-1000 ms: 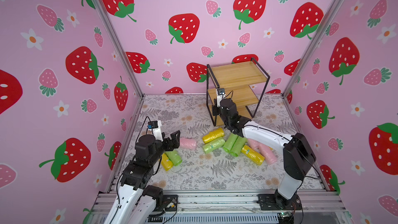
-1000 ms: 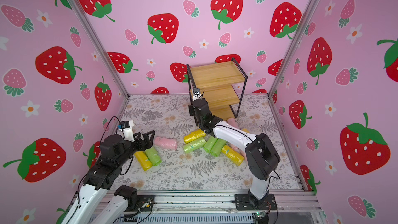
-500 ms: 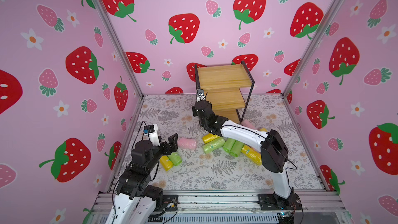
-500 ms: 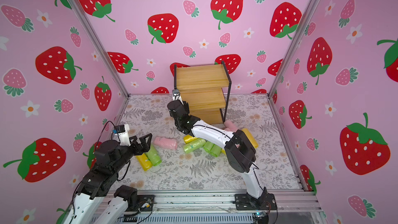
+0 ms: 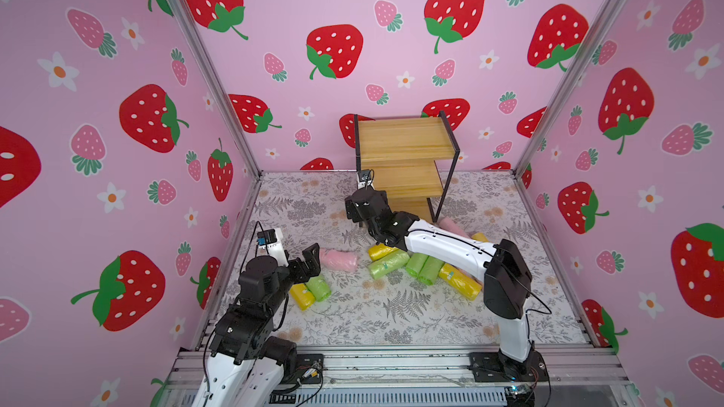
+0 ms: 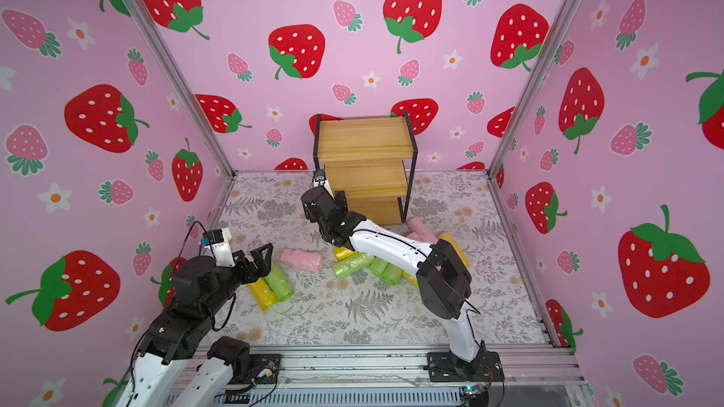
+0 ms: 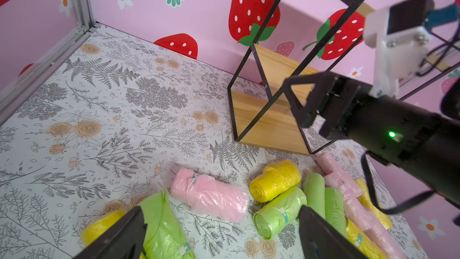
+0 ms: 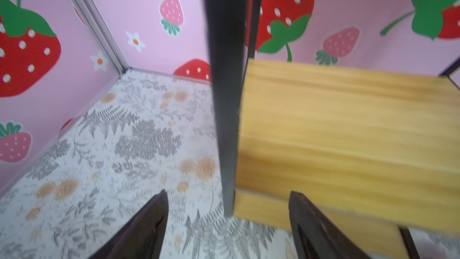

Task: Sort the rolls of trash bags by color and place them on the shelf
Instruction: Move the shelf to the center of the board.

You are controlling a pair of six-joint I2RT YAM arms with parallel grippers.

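— Showing strawberry-papered walls (image 5: 274,1) around a floral mat (image 5: 352,319), with a three-tier shelf (image 5: 403,142) upright at the back, every visible board bare.

— And the rolls of trash bags (image 5: 416,264)?

— Lying on the mat, none shelved. Mostly heaped before the shelf, under the right arm: green, yellow and pink mixed and touching. Set apart toward the left: one pink roll (image 5: 339,260) alone, then a yellow roll (image 5: 302,296) and a green roll (image 5: 319,287) side by side.

— Grippers?

— Seen at the shelf's near-left post (image 8: 225,95): the right gripper (image 8: 227,194), jaws parted with the post in line between them, clasping nothing; contact with the post impossible to tell through blur. Seen just over the yellow-and-green pair: the left gripper (image 6: 255,259), spread fully wide, empty.

— Best way to go on?

— Judging this as the approach to a first pick. Back the right gripper clear without nudging the frame. Assign one colour per board. Lower the left jaws across a roll's middle, never its ends. Close gently, allowing for soft, slippery plastic. Take the green roll from its free side to avoid dragging its yellow neighbour.
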